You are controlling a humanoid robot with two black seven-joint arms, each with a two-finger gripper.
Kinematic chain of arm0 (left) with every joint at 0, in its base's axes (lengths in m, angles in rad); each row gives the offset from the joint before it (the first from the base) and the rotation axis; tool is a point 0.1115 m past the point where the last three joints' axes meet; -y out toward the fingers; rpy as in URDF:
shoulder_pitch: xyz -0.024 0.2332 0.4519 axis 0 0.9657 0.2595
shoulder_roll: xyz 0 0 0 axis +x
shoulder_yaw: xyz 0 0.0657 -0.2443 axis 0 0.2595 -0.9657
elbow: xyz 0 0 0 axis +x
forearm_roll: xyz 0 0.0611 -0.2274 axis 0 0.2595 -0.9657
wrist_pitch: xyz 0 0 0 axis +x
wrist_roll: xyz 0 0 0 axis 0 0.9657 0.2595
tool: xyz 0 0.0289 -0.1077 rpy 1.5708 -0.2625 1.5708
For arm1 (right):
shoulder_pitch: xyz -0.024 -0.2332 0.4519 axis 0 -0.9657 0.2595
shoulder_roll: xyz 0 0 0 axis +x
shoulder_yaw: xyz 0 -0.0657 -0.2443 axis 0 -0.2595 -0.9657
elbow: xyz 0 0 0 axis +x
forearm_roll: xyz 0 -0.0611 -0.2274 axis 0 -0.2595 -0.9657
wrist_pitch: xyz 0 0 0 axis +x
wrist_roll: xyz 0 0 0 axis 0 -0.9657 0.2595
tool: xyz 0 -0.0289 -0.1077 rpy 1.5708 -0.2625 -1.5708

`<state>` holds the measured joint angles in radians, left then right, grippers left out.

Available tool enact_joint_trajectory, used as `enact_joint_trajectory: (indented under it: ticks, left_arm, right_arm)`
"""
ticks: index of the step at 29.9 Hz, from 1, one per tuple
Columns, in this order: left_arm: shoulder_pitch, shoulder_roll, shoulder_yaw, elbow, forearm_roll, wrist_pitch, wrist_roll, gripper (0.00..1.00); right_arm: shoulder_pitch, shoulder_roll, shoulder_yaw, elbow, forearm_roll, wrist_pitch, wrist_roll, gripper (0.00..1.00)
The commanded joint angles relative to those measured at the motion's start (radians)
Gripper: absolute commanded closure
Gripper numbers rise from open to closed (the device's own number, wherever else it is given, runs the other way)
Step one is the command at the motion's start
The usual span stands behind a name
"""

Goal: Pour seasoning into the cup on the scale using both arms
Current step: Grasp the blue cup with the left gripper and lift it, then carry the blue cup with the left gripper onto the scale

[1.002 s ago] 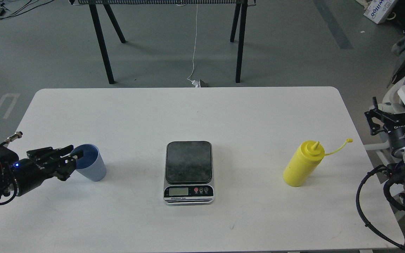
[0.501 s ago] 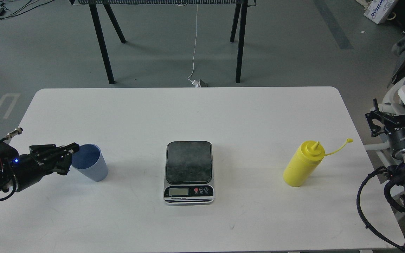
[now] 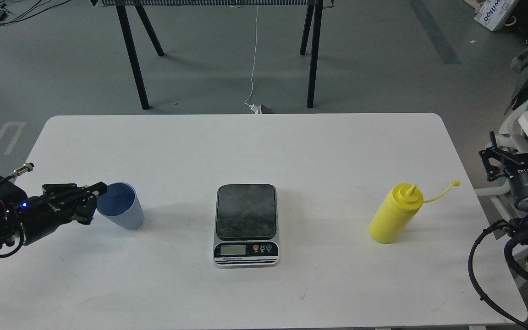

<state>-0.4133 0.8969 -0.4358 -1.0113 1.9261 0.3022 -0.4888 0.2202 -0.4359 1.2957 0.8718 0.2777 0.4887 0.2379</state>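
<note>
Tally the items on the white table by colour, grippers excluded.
Yellow: 1, the seasoning bottle
Light blue: 1, the cup
Dark and silver: 1, the scale
Total: 3

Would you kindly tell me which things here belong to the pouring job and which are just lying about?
Job:
light blue tapered plastic cup
yellow plastic squeeze bottle
small flat kitchen scale
left claw
right claw

Lying about:
white cardboard box on the floor
white cable
</note>
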Motion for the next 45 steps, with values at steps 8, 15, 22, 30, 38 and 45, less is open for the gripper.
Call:
enact_joint_trajectory:
  ticks: [8, 15, 22, 30, 38, 45]
  left_arm:
    - [-0.201, 0.063, -0.003, -0.186, -0.002, -0.158, 0.000, 1.00]
    - [-0.415, -0.053, -0.001, -0.262, 0.010, -0.412, 0.055, 1.00]
    - [-0.455, -0.240, 0.026, -0.250, 0.178, -0.500, 0.085, 1.00]
    - [-0.452, -0.328, 0.138, -0.221, 0.211, -0.506, 0.122, 0.99]
    - [-0.443, -0.352, 0.140, -0.216, 0.211, -0.508, 0.125, 0.95]
    - [-0.443, -0.372, 0.138, -0.216, 0.209, -0.509, 0.142, 0.87]
  right_arm:
    - [-0.018, -0.017, 0.013, 0.001, 0.000, 0.000, 0.001, 0.00]
    - [-0.042, -0.035, 0.031, 0.001, 0.000, 0.000, 0.001, 0.00]
    - [-0.059, -0.044, 0.059, 0.003, 0.000, 0.000, 0.001, 0.00]
    - [-0.067, -0.046, 0.060, 0.003, 0.002, 0.000, 0.001, 0.00]
    - [-0.065, -0.044, 0.060, 0.004, 0.002, 0.000, 0.001, 0.00]
    - [-0.067, -0.044, 0.060, 0.004, 0.002, 0.000, 0.001, 0.00]
